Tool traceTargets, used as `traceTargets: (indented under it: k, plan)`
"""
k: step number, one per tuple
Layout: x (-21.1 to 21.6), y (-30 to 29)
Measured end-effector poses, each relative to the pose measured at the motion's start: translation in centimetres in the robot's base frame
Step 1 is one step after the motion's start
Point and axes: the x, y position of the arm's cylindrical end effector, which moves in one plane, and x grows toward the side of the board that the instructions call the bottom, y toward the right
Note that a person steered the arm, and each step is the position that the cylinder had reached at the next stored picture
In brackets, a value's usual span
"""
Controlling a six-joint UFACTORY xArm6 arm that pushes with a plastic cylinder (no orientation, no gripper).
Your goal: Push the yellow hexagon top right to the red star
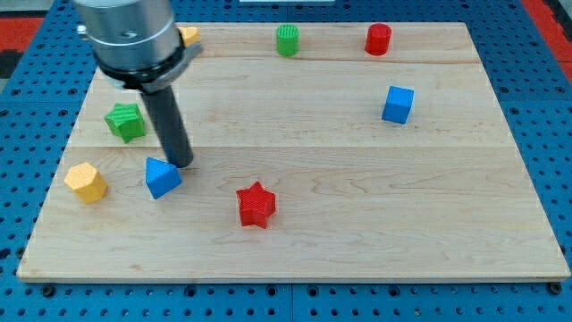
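Left of red star [256, 204] | yellow hexagon [86, 182] | light, stiff, slides easily | push its lower-left face | tip [181, 164] touching blue triangle [162, 176] | no fingers, bare rod

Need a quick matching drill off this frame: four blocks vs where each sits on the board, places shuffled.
1 red star
2 blue cube
3 yellow hexagon
4 green cylinder

A view's left edge, low
B top edge, middle
C right half, upper
D bottom centre

Pairs: 1-D, 2-C, 3-A, 4-B. My tip sits against the blue triangle, apart from all four.
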Motion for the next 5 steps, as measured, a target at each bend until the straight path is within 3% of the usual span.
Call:
traceTargets:
  k: [1,4,5]
  plan:
    - [2.3,-8.9]
    - [4.5,-4.8]
    - [7.3,-1.4]
